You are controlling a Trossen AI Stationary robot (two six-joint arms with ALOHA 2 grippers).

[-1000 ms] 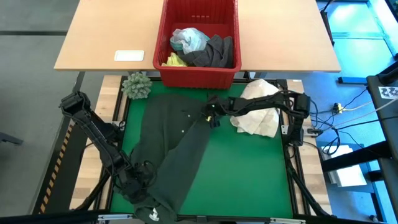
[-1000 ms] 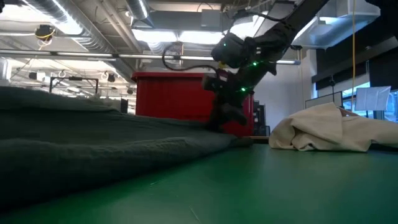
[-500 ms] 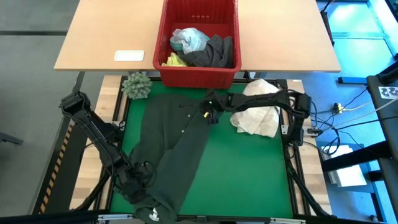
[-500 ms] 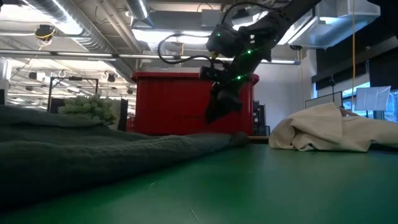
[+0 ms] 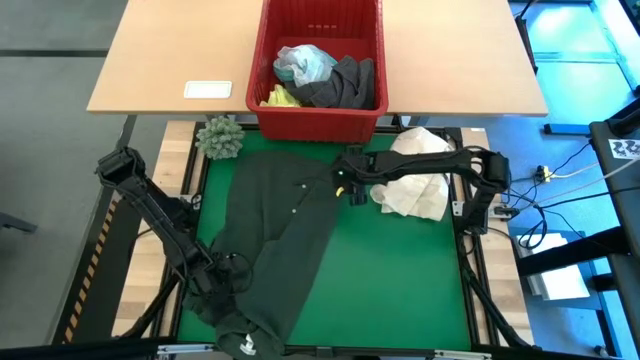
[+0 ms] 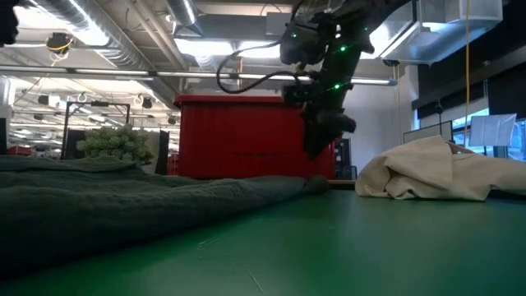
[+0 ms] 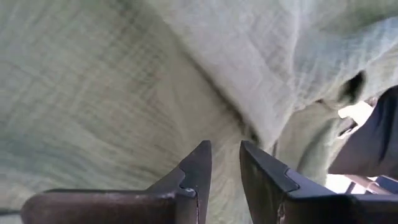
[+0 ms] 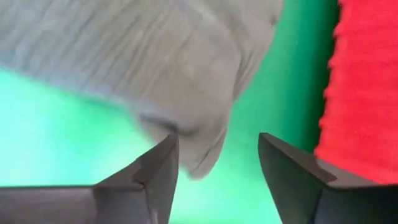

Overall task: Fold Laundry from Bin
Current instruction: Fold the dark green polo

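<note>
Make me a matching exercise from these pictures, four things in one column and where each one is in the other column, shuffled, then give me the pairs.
Things:
1. dark green garment
2. red bin
3. cream-white cloth bundle
4. green spiky ball

Places:
A. on the wooden table, holding the other laundry
B. at the mat's far left corner, beside the bin
C. spread flat across the green mat's left half
D. heaped on the mat's right side, under the right arm

Pairs: 1-C, 2-A, 3-D, 4-B
</note>
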